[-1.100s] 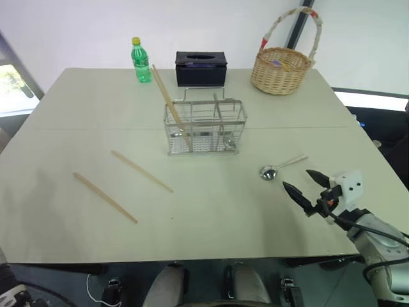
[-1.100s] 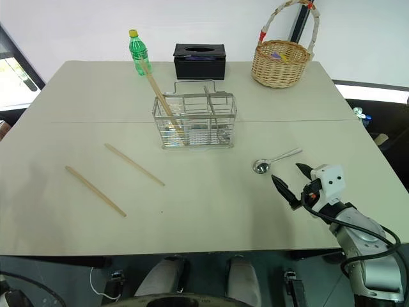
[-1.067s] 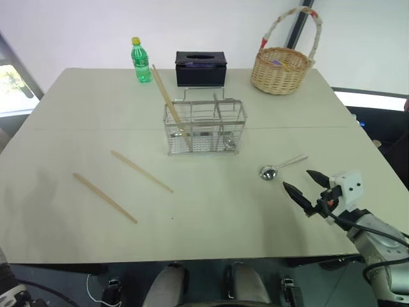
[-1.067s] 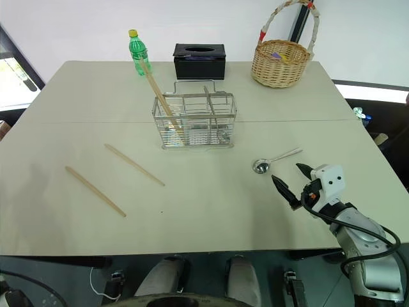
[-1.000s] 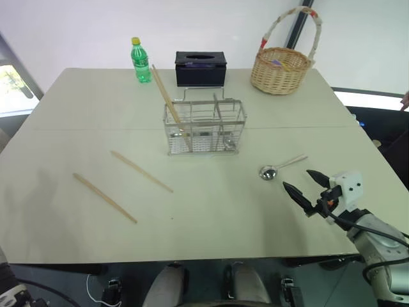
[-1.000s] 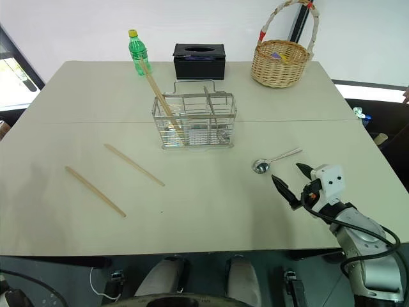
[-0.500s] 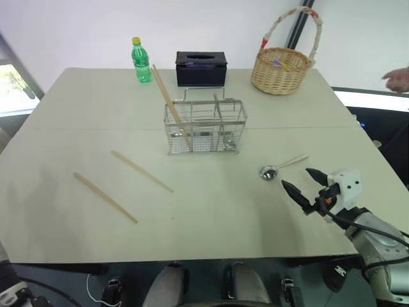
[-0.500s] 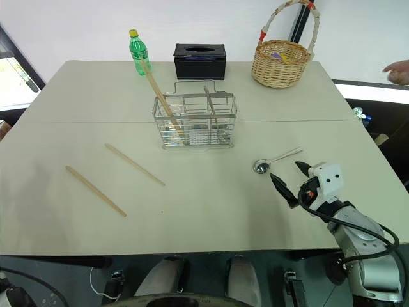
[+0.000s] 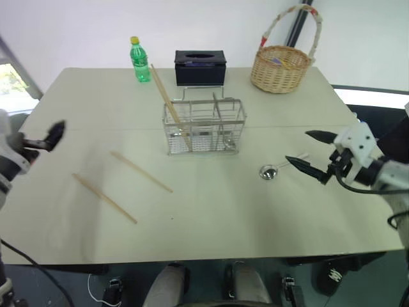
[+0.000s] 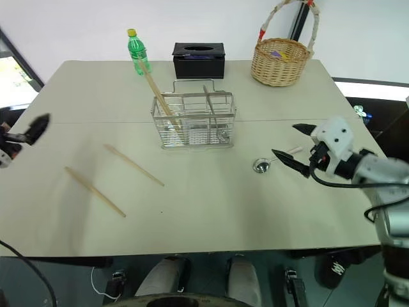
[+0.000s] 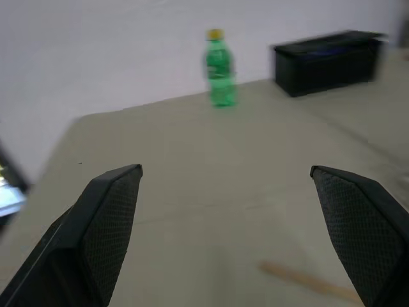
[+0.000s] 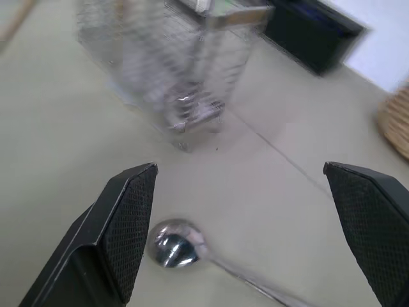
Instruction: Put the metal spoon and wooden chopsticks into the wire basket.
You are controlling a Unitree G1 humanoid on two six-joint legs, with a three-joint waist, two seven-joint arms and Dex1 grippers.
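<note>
The metal spoon (image 9: pixel 276 167) lies flat on the table (image 9: pixel 211 217), on the right side of the wire basket (image 9: pixel 204 128) and a little nearer to the robot than it. The right gripper (image 9: pixel 308 155) hangs above the table just beside the spoon, on the side away from the wire basket, and its jaws are spread wide with nothing between them. In the right wrist view the spoon's bowl (image 12: pixel 171 244) is seen low between the two fingers (image 12: pixel 124 220), closer to one of them, and the fingers do not touch it. The spoon's bowl is the end nearer to the robot; its thin handle runs away from the bowl, to the right and slightly farther from the robot, so the long axis is diagonal to the front of the wire basket.

Two wooden chopsticks (image 9: pixel 141 171) lie flat on the table to the left of the wire basket and nearer to the robot. They are about parallel to each other but apart, and both run diagonally, with the far ends to the left. Another chopstick (image 9: pixel 167 105) stands tilted in the left compartment of the wire basket, its top leaning to the left and back.

The left gripper (image 9: pixel 45 139) is far to the left of the wire basket, over the table's left edge. Its jaws are also wide apart and empty, well away from the chopsticks on the table.
</note>
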